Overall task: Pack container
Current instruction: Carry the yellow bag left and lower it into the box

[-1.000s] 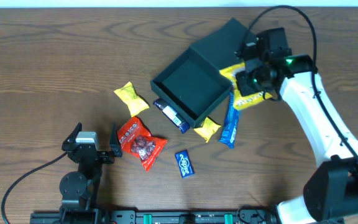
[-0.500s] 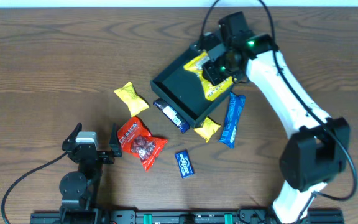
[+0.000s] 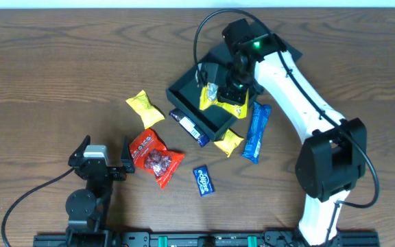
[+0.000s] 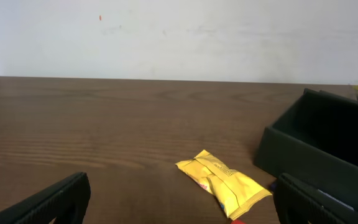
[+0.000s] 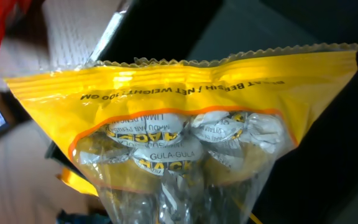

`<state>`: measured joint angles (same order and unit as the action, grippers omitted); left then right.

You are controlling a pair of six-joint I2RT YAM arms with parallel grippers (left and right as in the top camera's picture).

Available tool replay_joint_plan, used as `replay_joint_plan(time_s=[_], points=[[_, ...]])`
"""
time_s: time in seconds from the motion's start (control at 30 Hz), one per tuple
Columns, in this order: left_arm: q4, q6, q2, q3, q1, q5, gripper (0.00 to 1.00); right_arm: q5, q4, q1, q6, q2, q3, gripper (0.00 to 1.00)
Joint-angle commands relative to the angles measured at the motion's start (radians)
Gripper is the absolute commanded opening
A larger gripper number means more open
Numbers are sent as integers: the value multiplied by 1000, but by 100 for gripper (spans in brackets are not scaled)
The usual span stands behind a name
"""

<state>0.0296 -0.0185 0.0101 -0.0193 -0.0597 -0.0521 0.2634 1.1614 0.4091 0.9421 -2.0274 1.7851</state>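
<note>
Over toward the back middle of the table (image 3: 60, 55), the container (image 3: 184, 92) sits open. Its lid (image 3: 283, 49) is flopped back flat behind it, and loose snack packets are scattered along its near side. The right gripper (image 3: 228, 88) hangs over the box's right half with the yellow candy bag (image 3: 233, 106) dangling from it. The wrist view is all bag (image 5: 185, 124), so the fingers can't be seen there, but from above it looks pinched tight on the bag's middle. The left gripper (image 3: 105, 159) is parked near the front edge, well apart from everything, jaws spread wide and holding nothing.

Handling guess: the box is matte cardboard, so it's probably light with fairly stiff walls, and likely to skid on the wood if something shoves a side. The best grab would be a pinch over one wall's rim, not the lid, since that hinge will just fold. The bag is crinkly film full of wrapped sweets, so it's soft, shifty and a bit slippery. The crimped seal edge is the sane place to hold it.
</note>
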Motion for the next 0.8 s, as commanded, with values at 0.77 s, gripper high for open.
replay_joint_plan(time_s=[0.77], points=[[45,11,-6,15,5,18,95,144,92,-30,665,2,42,16]])
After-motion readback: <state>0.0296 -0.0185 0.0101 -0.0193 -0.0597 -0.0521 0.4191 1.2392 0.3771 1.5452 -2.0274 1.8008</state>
